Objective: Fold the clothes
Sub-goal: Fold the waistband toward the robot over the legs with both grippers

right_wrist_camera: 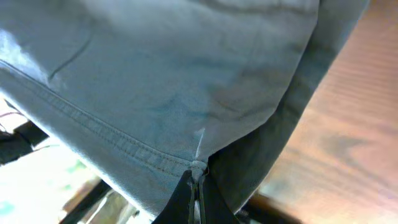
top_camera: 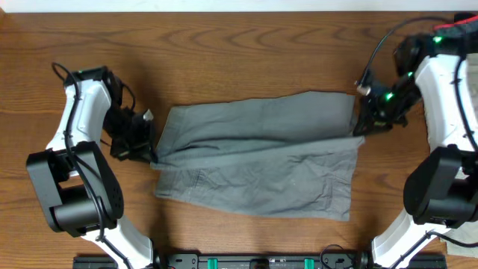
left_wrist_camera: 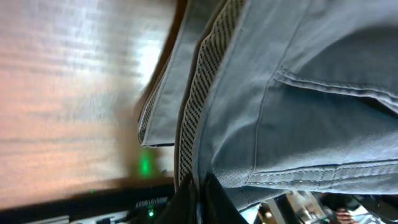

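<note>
Grey cotton shorts [top_camera: 261, 153] lie across the brown wooden table [top_camera: 224, 45], the lengthwise fold seemingly under way; our left gripper [top_camera: 149, 149] pinches the waistband [left_wrist_camera: 205, 81], our right gripper [top_camera: 360, 123] the hem [right_wrist_camera: 124, 149]. We judge crosswise folding remains.

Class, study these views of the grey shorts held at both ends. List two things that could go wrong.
1. The right claw pinches only a sliver of hem on the shorts, so it could slip free when pulled.
2. The left claw grips the waistband where layers overlap; it may lift just one, leaving a crooked fold.
</note>
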You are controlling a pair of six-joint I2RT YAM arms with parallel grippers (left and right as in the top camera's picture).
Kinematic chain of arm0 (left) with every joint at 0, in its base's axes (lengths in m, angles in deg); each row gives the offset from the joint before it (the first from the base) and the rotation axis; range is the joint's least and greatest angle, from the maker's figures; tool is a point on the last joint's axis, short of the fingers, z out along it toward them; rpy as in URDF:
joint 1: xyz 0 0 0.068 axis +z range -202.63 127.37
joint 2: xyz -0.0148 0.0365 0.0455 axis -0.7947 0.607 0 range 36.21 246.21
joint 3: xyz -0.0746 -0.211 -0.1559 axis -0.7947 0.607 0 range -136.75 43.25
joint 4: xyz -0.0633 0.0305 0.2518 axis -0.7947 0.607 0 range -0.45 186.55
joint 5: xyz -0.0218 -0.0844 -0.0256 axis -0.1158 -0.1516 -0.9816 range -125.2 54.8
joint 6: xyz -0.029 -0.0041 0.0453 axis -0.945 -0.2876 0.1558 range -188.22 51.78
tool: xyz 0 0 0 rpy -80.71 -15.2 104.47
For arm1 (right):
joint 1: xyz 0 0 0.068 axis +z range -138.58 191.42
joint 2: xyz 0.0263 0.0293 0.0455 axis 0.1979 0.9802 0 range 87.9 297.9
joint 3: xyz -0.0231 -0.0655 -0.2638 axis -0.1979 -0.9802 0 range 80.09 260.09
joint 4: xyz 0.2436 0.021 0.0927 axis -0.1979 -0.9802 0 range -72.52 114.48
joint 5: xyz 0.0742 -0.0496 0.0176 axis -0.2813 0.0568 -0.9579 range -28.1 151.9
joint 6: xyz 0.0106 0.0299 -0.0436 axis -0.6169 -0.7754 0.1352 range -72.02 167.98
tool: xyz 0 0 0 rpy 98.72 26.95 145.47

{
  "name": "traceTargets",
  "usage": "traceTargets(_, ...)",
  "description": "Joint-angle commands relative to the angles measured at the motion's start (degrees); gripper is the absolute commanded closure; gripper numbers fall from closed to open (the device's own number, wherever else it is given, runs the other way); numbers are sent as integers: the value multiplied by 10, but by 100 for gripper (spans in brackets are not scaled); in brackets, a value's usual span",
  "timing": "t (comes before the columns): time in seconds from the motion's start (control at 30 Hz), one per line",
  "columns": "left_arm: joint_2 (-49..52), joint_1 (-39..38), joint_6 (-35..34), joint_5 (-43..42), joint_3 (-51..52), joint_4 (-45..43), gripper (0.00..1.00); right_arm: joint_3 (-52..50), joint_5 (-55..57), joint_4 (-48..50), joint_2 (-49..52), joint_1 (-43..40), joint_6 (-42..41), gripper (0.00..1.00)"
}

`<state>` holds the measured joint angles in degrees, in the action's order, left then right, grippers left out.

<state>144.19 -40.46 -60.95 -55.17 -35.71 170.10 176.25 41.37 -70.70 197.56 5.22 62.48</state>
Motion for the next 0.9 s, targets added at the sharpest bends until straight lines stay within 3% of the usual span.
traceTargets(0.0, -6, 31, -14, 32, 22, 2, 94, -55, 27, 7, -1, 8, -16, 99)
traceTargets(0.23, -9, 75, -24, 13, 24, -3, 94, -143, 27, 25, -1, 25, -28, 99)
traceTargets(0.47, -55, 78, -13, -20, 17, -20, 94, -133, 8, 39, -2, 24, -27, 99)
traceTargets(0.63, -136, 78, -13, -19, 16, -7, 94, -129, -34, 24, -21, 28, 19, 99)
traceTargets(0.87, -240, 78, -14, -21, 16, -24, 94, -126, -94, 74, -96, 31, 49, 99)
